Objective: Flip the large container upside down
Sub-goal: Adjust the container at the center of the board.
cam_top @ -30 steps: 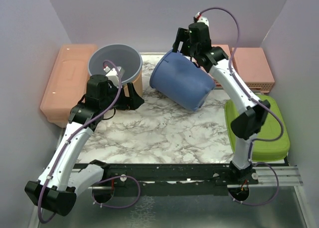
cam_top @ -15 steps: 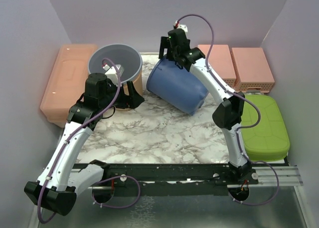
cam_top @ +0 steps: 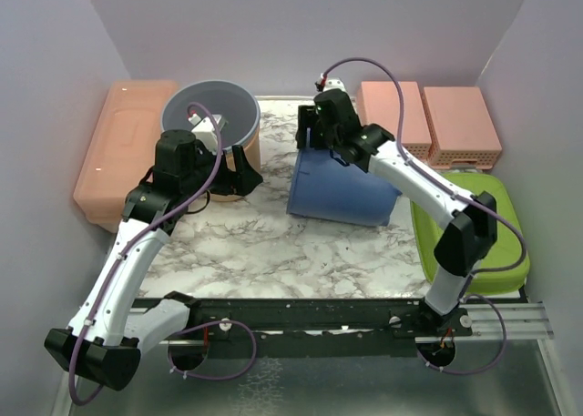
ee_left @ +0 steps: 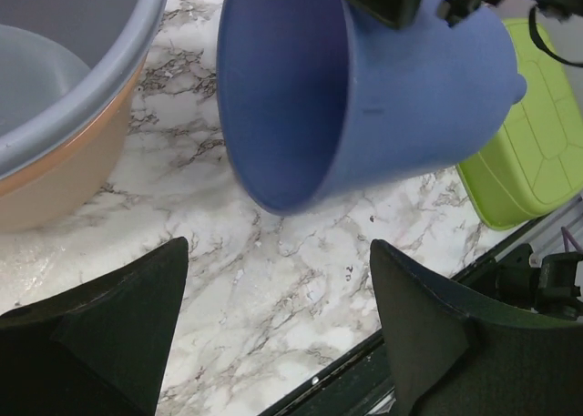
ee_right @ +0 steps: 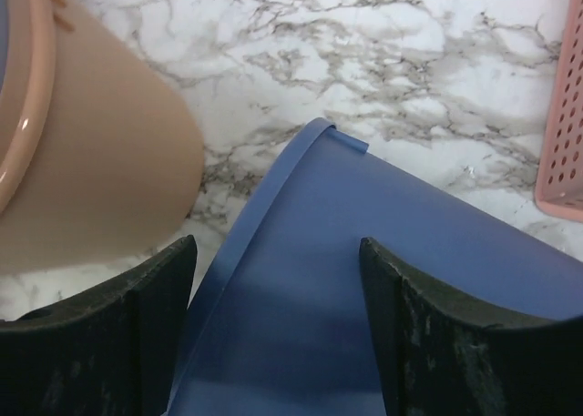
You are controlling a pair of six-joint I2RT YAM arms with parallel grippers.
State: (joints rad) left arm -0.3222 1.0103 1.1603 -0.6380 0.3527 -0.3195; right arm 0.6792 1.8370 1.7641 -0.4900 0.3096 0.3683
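Observation:
The large container (cam_top: pixel 346 193) is a blue bucket tipped onto its side on the marble table, its mouth facing left. In the left wrist view the large container (ee_left: pixel 410 97) shows its open mouth and empty inside. My right gripper (cam_top: pixel 308 141) hovers over the rim end. Its jaws stand open above the blue outer wall (ee_right: pixel 364 279), one finger on each side of it, and do not clamp it. My left gripper (cam_top: pixel 241 175) is open and empty beside the bowls, left of the bucket's mouth, with bare marble between its fingers (ee_left: pixel 109 334).
A grey bowl (cam_top: pixel 211 111) nested in a peach bowl (cam_top: pixel 248 154) stands at the back left, close to the bucket's mouth. A peach lidded box (cam_top: pixel 123 147) lies far left. Two pink perforated boxes (cam_top: pixel 428 111) sit at the back right, and a green lid (cam_top: pixel 496 243) on the right.
The right arm has swung down and toward the front. The blue bucket has dropped from a raised tilt at the back to lie lower on the table. The left arm has not moved.

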